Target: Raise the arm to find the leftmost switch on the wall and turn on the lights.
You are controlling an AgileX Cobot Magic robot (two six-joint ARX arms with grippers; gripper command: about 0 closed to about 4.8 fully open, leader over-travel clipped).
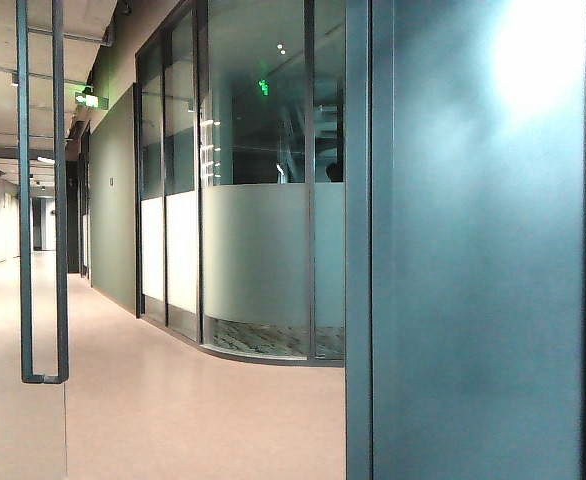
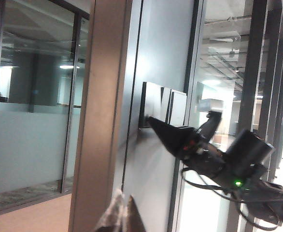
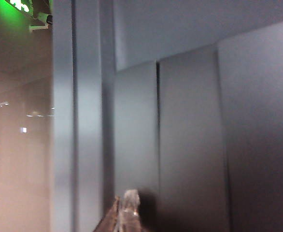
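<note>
Switch panel (image 2: 163, 108) sits on the grey wall (image 2: 151, 58), a row of pale rocker plates seen edge-on in the left wrist view, beside a brown vertical frame post (image 2: 100, 111). Right gripper (image 2: 153, 124), seen from the left wrist camera as a dark tapered tip on an arm with black cabling and a small green light, has its point against the near end of the row, at the plate closest to the post (contact looks made, though the angle is shallow). Fingers are drawn together to a single point, nothing held between them. In the right wrist view the right gripper (image 3: 127, 212) shows only as blurred fingertips at the frame edge, pressed close together, directly against the flat grey plates (image 3: 136, 130). Left gripper (image 2: 120, 215) hangs short of the wall, near the post, its blurred tips touching each other, empty. Exterior view shows neither arm: only a corridor floor (image 1: 173, 400), frosted glass partitions (image 1: 258, 260) and a dark panel (image 1: 473, 250)
</note>
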